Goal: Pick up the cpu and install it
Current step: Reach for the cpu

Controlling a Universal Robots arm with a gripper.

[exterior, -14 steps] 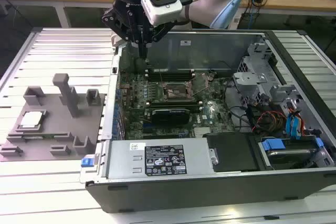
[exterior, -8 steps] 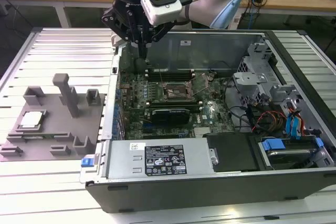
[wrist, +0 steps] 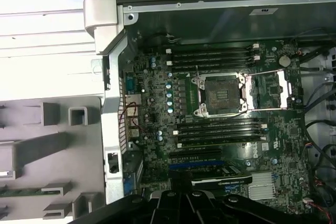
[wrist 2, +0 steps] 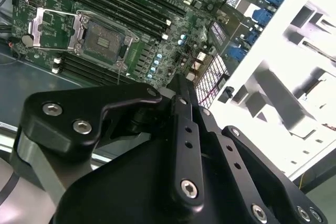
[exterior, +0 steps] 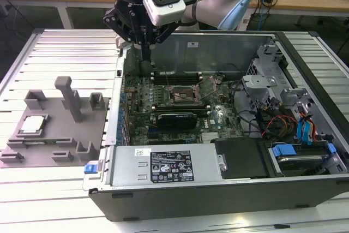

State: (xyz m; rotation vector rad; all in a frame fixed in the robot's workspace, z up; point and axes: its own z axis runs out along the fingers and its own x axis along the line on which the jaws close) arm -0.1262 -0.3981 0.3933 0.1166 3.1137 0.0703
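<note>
The cpu, a small pale silver square, lies flat in a recess at the exterior view's left of the grey fixture plate. My gripper hangs over the back left corner of the open computer case, far from the cpu, with its fingers shut together and nothing between them. The dark socket on the green motherboard stands open with its metal frame and lever raised. It shows in both wrist views, as socket and socket. The shut fingertips point toward the board's edge near the case wall.
A silver labelled box spans the case's front. A metal drive cage and blue connectors fill the exterior view's right. A tall grey post rises from the fixture plate. The case wall separates the plate from the board.
</note>
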